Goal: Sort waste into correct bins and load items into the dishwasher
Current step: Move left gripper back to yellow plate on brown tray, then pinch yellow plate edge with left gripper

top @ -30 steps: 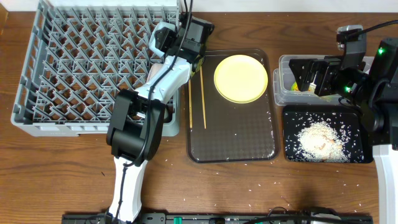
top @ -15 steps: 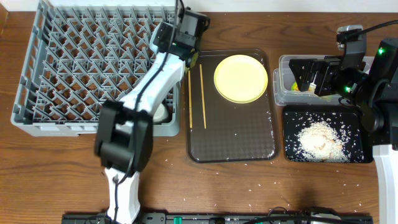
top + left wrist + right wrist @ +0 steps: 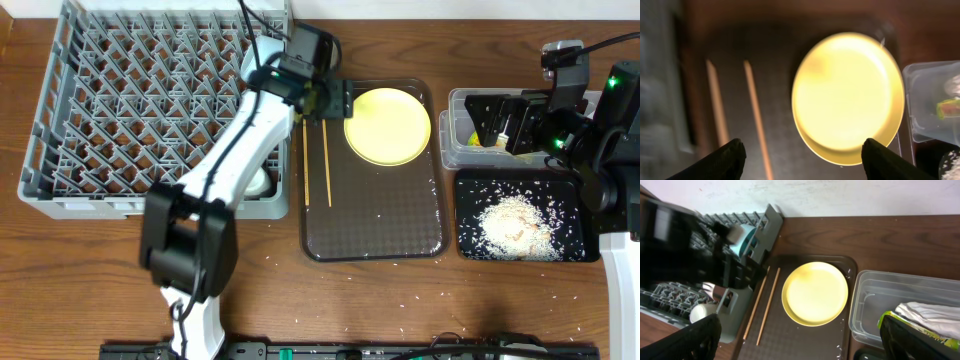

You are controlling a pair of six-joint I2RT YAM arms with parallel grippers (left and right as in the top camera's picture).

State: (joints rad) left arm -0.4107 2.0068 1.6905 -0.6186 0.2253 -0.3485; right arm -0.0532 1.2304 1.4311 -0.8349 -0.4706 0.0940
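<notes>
Our left claw (image 3: 802,156) hangs partly open over the yellow plate (image 3: 847,97) on the brown tray (image 3: 375,225), beside 2 chopsticks (image 3: 757,115); we judge plate-loading is in hand, needing a low rim pinch; our right claw (image 3: 800,330) gapes above the tub (image 3: 875,300).

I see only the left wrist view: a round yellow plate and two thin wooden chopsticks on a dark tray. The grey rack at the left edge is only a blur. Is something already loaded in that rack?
Observer: Yes. A small white cup sits in the large grey plastic dish rack, in the corner next to the dark brown serving tray.
Operator: Thank you. Where is the right gripper?
Observer: The right gripper is open and hangs over the clear deep plastic tub.
Operator: Of this tub I see only one end. What else lies inside?
Observer: A crumpled white paper wrapper lies in it.
</notes>
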